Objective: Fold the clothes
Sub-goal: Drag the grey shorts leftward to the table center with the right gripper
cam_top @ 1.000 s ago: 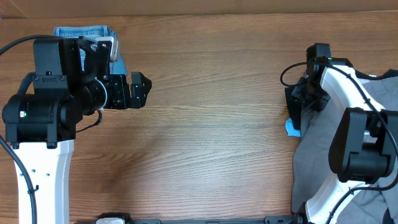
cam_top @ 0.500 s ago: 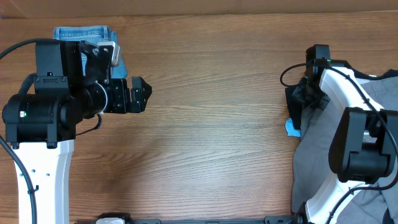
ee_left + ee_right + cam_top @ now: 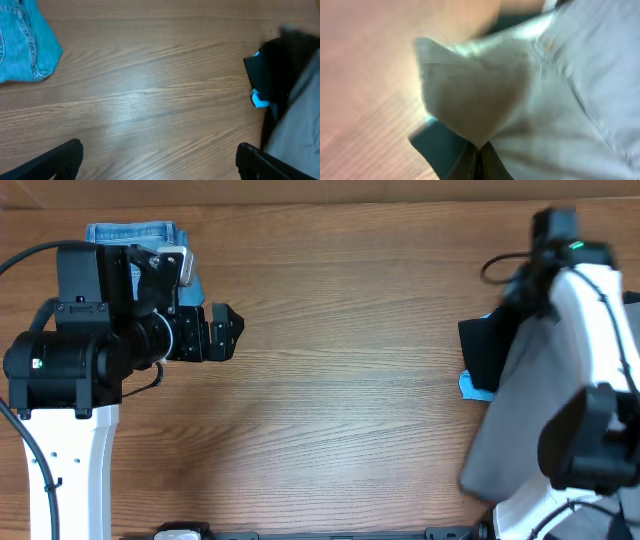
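Right gripper: fingers pressed together on a fold of the grey shorts. The cloth bunches into a peak straight off the tips. The wrist view is blurred. A stitched seam runs through the pale-grey fabric to the right of the peak. Dark cloth shows beneath the raised fold.

From overhead, the grey shorts hang in a sloping sheet off the right arm at the table's right edge. They cover part of the black garment, whose corner pokes out to the left. A small bright-blue patch sits at that garment's lower edge; what it is cannot be told.

Left gripper: fingers spread wide with nothing between them, hanging over the bare wooden table. The light-blue denim shorts lie at the far-left corner, partly hidden under the left arm and well apart from the other clothes.
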Action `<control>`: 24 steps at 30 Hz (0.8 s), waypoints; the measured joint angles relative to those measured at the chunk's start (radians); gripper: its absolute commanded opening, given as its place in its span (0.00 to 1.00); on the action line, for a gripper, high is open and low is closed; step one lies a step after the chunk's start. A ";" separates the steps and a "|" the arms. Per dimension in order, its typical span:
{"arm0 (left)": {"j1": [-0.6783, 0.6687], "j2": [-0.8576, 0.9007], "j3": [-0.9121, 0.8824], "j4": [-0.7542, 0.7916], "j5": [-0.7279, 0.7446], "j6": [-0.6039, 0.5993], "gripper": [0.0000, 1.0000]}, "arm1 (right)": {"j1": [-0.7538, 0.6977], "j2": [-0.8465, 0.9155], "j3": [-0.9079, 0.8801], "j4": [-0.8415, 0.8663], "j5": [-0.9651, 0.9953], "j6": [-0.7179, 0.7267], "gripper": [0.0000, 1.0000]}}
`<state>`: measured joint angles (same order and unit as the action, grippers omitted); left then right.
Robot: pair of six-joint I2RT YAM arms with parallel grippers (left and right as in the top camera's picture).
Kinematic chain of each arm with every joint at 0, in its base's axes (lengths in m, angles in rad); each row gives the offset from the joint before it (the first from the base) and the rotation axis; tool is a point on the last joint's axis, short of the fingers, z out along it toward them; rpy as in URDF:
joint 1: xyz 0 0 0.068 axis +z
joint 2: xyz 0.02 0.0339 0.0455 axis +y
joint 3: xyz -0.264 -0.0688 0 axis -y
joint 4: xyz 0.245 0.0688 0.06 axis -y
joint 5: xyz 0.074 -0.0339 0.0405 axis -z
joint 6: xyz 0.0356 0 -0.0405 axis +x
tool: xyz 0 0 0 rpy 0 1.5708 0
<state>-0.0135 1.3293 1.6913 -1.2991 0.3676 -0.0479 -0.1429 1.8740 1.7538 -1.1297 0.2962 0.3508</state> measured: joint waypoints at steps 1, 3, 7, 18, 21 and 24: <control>0.000 0.000 0.000 0.006 0.000 -0.001 1.00 | -0.001 -0.018 0.047 -0.011 0.004 -0.030 0.04; 0.000 0.000 0.000 0.013 0.000 -0.004 1.00 | 0.010 -0.053 0.143 -0.029 0.003 -0.087 0.04; 0.000 0.000 0.000 0.046 0.000 -0.019 1.00 | 0.115 -0.109 0.297 -0.089 -0.061 -0.175 0.04; 0.129 -0.002 0.084 0.103 -0.032 -0.060 1.00 | 0.828 -0.128 0.352 -0.157 -0.200 -0.251 0.70; 0.146 -0.003 0.146 0.104 -0.070 -0.061 1.00 | 0.974 -0.128 0.352 -0.162 -0.080 -0.217 0.78; 0.146 -0.010 0.188 0.114 -0.092 -0.054 1.00 | 0.996 -0.130 0.352 -0.166 0.023 -0.173 0.80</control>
<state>0.1326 1.3193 1.8790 -1.1854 0.2752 -0.1017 0.8536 1.7439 2.1056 -1.2953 0.3191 0.1776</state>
